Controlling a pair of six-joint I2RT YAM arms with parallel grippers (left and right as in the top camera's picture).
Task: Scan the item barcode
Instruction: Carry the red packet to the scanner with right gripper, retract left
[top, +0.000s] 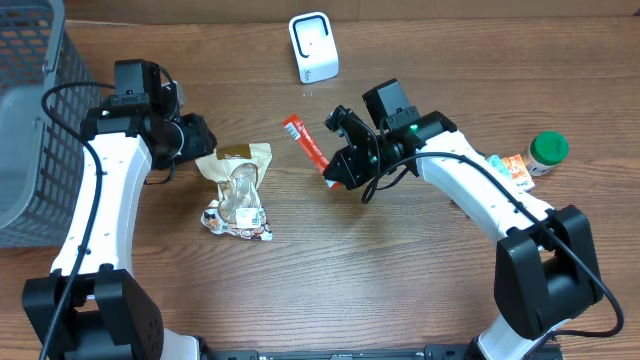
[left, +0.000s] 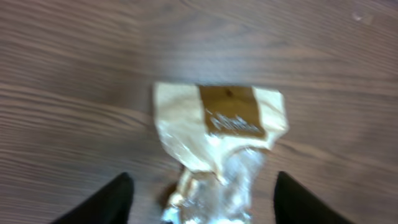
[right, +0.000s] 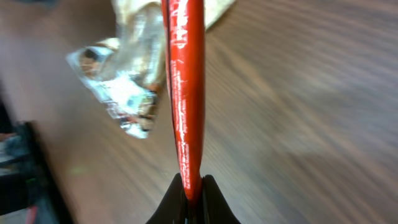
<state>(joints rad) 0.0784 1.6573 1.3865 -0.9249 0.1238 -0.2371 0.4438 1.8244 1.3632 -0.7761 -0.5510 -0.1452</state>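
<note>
Overhead: I see the right gripper (top: 333, 175) clamped shut on one end of the red stick packet (top: 305, 145), near the white scanner (top: 313, 46). Left gripper (top: 207, 146) jaws stand apart over the snack bag (top: 238, 190).

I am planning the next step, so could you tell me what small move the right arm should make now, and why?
Probably swing the red packet toward the white scanner, print facing it: the right gripper is shut on the packet's end, and the scanner stands apart beyond its other end.
</note>
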